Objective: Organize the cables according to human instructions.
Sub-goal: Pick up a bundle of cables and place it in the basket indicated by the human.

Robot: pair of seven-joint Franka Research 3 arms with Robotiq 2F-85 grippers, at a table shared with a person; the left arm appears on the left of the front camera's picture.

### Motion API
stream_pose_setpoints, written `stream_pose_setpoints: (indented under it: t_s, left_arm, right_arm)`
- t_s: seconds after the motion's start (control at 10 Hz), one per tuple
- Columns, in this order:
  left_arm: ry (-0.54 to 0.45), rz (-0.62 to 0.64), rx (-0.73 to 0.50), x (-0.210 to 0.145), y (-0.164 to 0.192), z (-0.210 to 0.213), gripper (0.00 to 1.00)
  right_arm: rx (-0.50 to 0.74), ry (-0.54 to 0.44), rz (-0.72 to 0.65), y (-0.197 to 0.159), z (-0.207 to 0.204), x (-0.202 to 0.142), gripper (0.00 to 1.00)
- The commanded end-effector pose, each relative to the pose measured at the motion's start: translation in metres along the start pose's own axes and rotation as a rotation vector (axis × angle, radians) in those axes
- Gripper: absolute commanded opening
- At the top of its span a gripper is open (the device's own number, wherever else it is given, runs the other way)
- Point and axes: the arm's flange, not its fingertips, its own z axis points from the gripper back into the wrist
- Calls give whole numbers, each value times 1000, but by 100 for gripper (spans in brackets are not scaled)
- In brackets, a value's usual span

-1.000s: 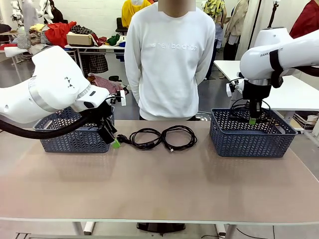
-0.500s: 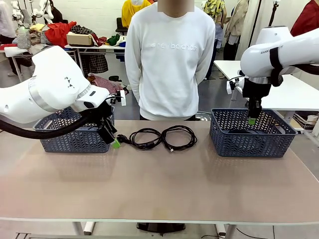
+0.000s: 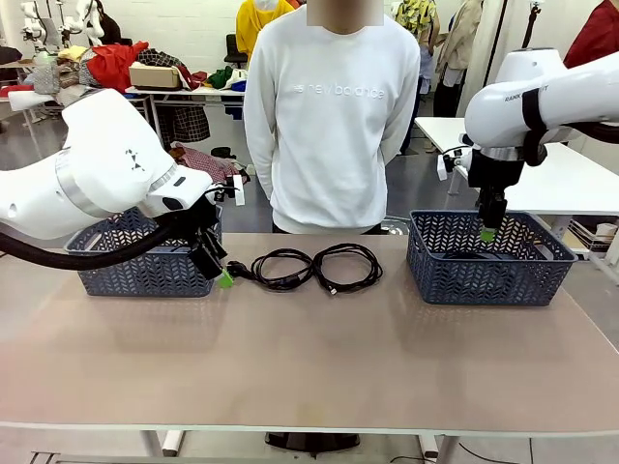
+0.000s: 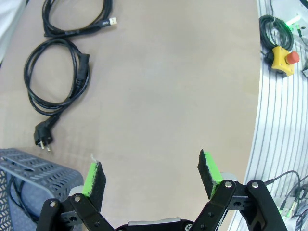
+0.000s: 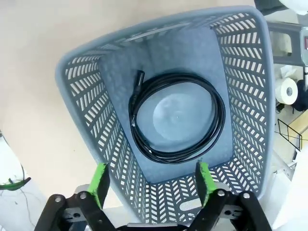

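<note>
Two cables lie out on the table (image 3: 309,367), near its far edge between the baskets: the first cable (image 3: 282,268) and the second cable (image 3: 346,266), coiled side by side. My left gripper (image 3: 222,275) hangs just beside the right end of the left basket (image 3: 145,275), spread wide with nothing in it (the first cable's plug is right next to it). My right gripper (image 3: 488,230) hovers over the right basket (image 3: 464,280), also spread and empty. Down on that basket's floor a third cable (image 5: 219,118) lies coiled flat.
</note>
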Motion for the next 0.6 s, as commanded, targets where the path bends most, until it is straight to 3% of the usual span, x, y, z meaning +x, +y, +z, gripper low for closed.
stream_pose_setpoints:
  t_s: [0.0,0.5]
  left_arm:
    - [-1,2,4,-1,1,2,100]
    - [-1,2,4,-1,1,2,100]
  right_arm:
    - [15,-11,-5,1,5,-1,100]
    - [7,3,1,1,0,0,100]
